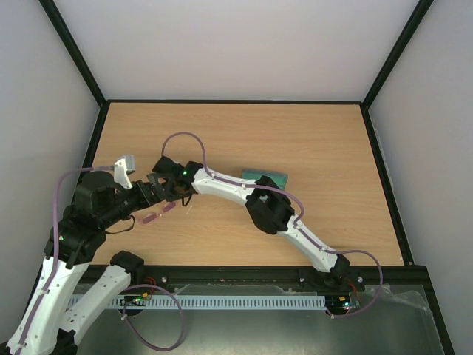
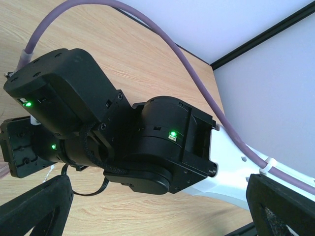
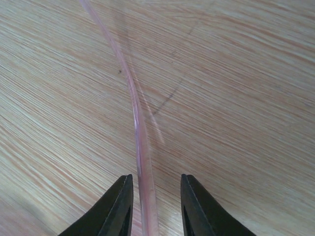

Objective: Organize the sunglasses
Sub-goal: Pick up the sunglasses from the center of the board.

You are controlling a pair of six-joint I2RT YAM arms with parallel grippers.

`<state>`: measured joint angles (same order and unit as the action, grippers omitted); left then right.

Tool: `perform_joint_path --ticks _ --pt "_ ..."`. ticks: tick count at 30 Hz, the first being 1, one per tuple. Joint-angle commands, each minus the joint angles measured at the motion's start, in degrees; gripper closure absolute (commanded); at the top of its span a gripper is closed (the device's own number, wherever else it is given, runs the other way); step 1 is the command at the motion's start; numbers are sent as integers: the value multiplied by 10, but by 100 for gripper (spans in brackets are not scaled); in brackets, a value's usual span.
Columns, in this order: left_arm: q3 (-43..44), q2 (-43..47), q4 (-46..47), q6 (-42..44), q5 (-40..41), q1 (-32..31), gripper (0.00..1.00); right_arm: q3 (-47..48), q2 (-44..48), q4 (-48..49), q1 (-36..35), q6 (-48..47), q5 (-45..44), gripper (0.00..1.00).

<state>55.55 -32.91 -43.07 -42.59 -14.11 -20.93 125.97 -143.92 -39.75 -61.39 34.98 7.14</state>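
Note:
The sunglasses [image 1: 157,214], thin-framed with pink lenses, lie on the wooden table [image 1: 295,140] at the left, just below both grippers. My right gripper [image 1: 168,200] reaches across to them. In the right wrist view it [image 3: 156,206] is open, with one slim pink arm of the sunglasses [image 3: 140,147] running between the fingers, nearer the left finger and not clamped. My left gripper [image 1: 153,191] is close beside the right wrist. In the left wrist view its fingers [image 2: 34,211] stand wide apart and empty, with the right arm's black wrist [image 2: 147,147] right in front.
A blue-grey case [image 1: 267,177] lies behind the right forearm, partly hidden by it. A pale object [image 1: 124,166] shows by the left arm's wrist. Purple cables loop over both arms. Black frame rails edge the table.

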Motion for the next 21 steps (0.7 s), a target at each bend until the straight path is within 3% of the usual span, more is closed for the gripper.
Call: perform_joint_path --ticks 1,14,21 --pt "7 3 -6 5 -6 3 1 19 -16 -51 -7 -5 -46 72" --pt "16 -3 -7 3 -5 3 1 23 2 -90 -2 -14 -75 98" --pt "59 -36 -24 10 1 3 1 -40 103 -73 9 -20 -123 99"
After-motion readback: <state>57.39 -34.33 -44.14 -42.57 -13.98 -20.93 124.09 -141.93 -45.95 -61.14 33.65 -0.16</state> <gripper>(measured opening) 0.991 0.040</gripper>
